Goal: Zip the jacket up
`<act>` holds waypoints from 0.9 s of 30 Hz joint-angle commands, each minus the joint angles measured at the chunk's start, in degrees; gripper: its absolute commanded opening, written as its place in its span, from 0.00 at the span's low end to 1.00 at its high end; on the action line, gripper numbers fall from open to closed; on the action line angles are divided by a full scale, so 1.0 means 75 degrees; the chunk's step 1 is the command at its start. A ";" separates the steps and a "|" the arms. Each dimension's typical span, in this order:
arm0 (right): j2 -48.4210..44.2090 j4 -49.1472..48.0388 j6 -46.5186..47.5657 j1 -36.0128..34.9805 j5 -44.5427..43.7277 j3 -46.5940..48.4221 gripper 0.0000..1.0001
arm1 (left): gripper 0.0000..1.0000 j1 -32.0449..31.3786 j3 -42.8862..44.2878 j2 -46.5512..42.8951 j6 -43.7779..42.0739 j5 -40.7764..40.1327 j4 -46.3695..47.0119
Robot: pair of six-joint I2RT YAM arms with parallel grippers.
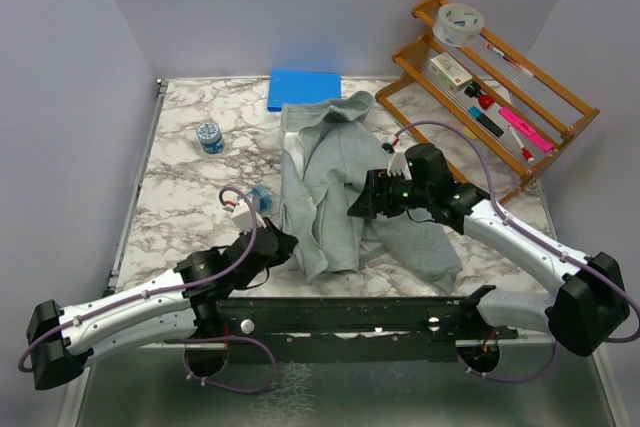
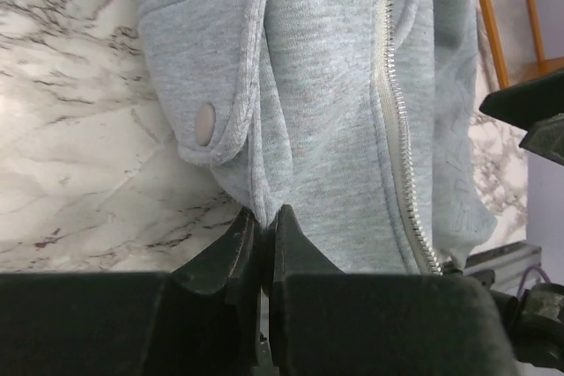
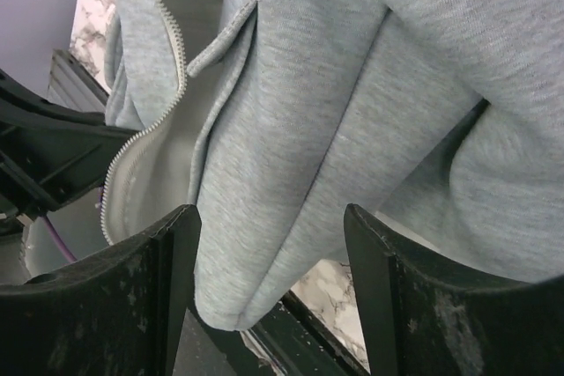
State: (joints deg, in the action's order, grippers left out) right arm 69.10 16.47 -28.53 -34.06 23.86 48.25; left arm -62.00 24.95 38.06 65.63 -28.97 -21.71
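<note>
- At centre of the top view, on the marble table (image 1: 190, 197): the jacket (image 1: 340, 172), laid lengthwise from the hood at upper centre, just beside the blue folder (image 1: 303, 88), down to the hem at lower centre by the arm bases.
- Along that same axis, the zipper (image 2: 394, 103): in the left wrist view, a line of teeth from top right to lower right, off to the right of the pinch.
- In the right wrist view, teeth edging an open front at upper left with lining showing, so judged not yet zipped.
- No slider to be made out in any view.
- At the hem's lower-left corner in the top view: the left gripper (image 1: 285, 244), clenched on a thin fold of fabric, jaws nearly meeting with cloth pinched between the fingertips (image 2: 231, 253).
- Over the jacket's middle, right of the front opening: the right gripper (image 1: 358, 207), spread wide and grasping nothing, with a thick roll of fabric lying between its fingers (image 3: 167, 279); hard to tell whether touching them.
- Nearer to the zipper's bottom end: the left, anchoring the hem. Nearer to the teeth higher up: the right.
- Likely to turn on finding the zipper's lower end, to the right of the left pinch, and bringing the open right gripper down-frame to it, with the hem held taut along the long axis.
</note>
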 commanded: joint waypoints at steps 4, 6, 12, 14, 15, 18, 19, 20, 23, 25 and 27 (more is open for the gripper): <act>-0.0165 -0.0095 -0.0220 -0.0014 0.0635 -0.0099 0.78 | 0.00 0.0005 0.0916 -0.0019 -0.0307 -0.1541 -0.1526; -0.0048 -0.0083 -0.0272 -0.0018 0.0696 -0.0140 0.79 | 0.00 0.0005 0.1212 0.0103 -0.0280 -0.1992 -0.2020; 0.0750 -0.0732 -0.0462 -0.0194 0.1085 -0.0200 0.79 | 0.00 0.0005 0.1710 0.0916 -0.0872 -0.2282 -0.2195; 0.1010 -0.1173 -0.0673 -0.0355 0.1172 -0.0186 0.79 | 0.00 0.0005 0.1744 0.1170 -0.1062 -0.2152 -0.2084; 0.1133 -0.1355 -0.0763 -0.0462 0.1182 -0.0137 0.79 | 0.00 0.0005 0.1737 0.1240 -0.1149 -0.2088 -0.2010; 0.1549 -0.1826 -0.1030 -0.0764 0.1048 0.0006 0.79 | 0.00 0.0005 0.1626 0.1277 -0.1377 -0.1894 -0.1678; 0.1719 -0.1937 -0.1087 -0.0875 0.0959 0.0085 0.79 | 0.00 0.0005 0.1567 0.1235 -0.1459 -0.1817 -0.1544; 0.1908 -0.1941 -0.1137 -0.0979 0.0766 0.0181 0.79 | 0.00 0.0005 0.1510 0.1178 -0.1527 -0.1750 -0.1404; 0.2519 -0.1711 -0.1105 -0.1271 -0.0124 0.0530 0.79 | 0.00 0.0005 0.1363 0.1019 -0.1654 -0.1626 -0.1162; 0.2884 -0.1493 -0.1107 -0.1378 -0.0725 0.0671 0.72 | 0.00 0.0005 0.1329 0.0948 -0.1739 -0.1563 -0.1089; 0.2931 -0.1565 -0.1187 -0.1388 -0.1159 0.0585 0.44 | 0.00 0.0005 0.1337 0.0897 -0.1813 -0.1527 -0.1067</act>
State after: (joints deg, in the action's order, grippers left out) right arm 89.17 5.48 -36.03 -43.66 24.49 51.66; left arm -62.00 35.44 46.24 54.76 -40.91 -32.82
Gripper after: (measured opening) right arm 0.637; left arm 0.039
